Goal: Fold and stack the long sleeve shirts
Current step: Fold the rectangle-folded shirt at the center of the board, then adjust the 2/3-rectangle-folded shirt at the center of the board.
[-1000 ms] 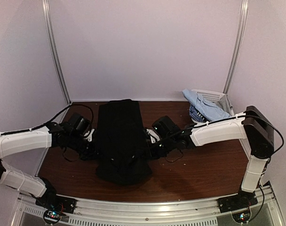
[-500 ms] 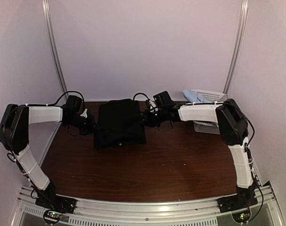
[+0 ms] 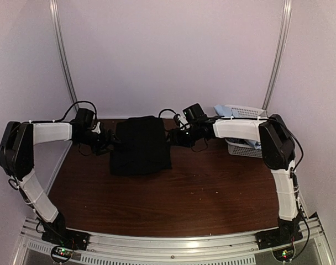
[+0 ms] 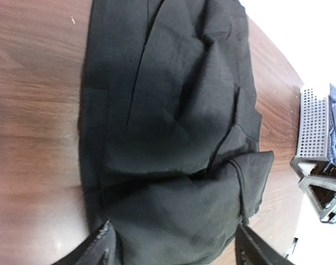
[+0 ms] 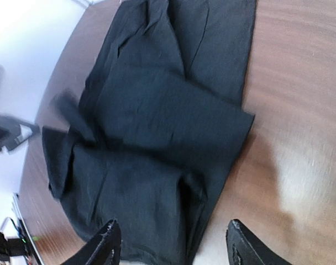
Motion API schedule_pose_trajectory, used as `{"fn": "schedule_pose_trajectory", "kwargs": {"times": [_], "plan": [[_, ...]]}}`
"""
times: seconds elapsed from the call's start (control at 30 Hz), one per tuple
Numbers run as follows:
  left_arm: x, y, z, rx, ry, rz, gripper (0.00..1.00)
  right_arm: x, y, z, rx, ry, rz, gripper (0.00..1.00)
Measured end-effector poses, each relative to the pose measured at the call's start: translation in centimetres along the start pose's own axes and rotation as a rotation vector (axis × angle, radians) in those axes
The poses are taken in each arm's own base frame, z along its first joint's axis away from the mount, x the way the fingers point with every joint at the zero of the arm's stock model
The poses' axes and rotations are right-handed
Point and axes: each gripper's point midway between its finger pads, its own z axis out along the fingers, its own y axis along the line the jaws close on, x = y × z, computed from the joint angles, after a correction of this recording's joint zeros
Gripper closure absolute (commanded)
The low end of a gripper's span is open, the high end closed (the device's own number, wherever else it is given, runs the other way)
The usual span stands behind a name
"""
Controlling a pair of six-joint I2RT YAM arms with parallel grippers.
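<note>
Along the far desk (image 3: 184, 199) edge lies the black shirt (image 3: 140, 148), soft matte cloth folded into a creased rectangle; left pincer (image 3: 109, 141) and right pincer (image 3: 171, 138) both open.

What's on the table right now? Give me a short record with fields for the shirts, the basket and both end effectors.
black shirt: folded into a rough rectangle, lying flat at the far centre of the table
left end effector: open, at the shirt's left edge, nothing pinched
right end effector: open, at the shirt's right edge, nothing pinched
basket: white lattice, far right corner
pale blue shirt: unfolded, hanging over the basket's rim
stack: one shirt folded so far, nothing on top of it
</note>
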Motion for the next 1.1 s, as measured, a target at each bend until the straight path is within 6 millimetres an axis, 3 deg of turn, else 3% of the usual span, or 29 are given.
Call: {"fn": "schedule_pose_trajectory", "kwargs": {"times": [0.13,0.33,0.47,0.73,0.9,0.93,1.1], "plan": [[1.4,-0.1,-2.4,-0.022,-0.036,0.052,0.3,3.5,1.2,-0.9,0.048,0.049,-0.102,0.38],[6.7,1.0,-1.3,-0.076,0.049,0.093,0.32,7.1,2.9,-0.2,0.07,0.105,-0.2,0.42],[9.0,1.3,-0.5,-0.107,0.096,0.119,0.33,7.4,2.6,0.0,0.105,0.11,-0.22,0.43],[10.1,2.7,1.0,-0.184,0.118,0.136,0.36,7.7,0.8,0.6,0.188,0.113,-0.228,0.44],[10.7,3.6,2.1,-0.216,0.14,0.131,0.52,8.5,0.1,1.6,0.199,0.135,-0.227,0.52],[10.6,3.6,2.2,-0.217,0.14,0.133,0.59,8.6,0.0,1.8,0.199,0.138,-0.228,0.55],[10.8,2.8,2.6,-0.2,0.149,0.146,0.78,8.6,0.4,1.9,0.19,0.142,-0.228,0.71]]}}
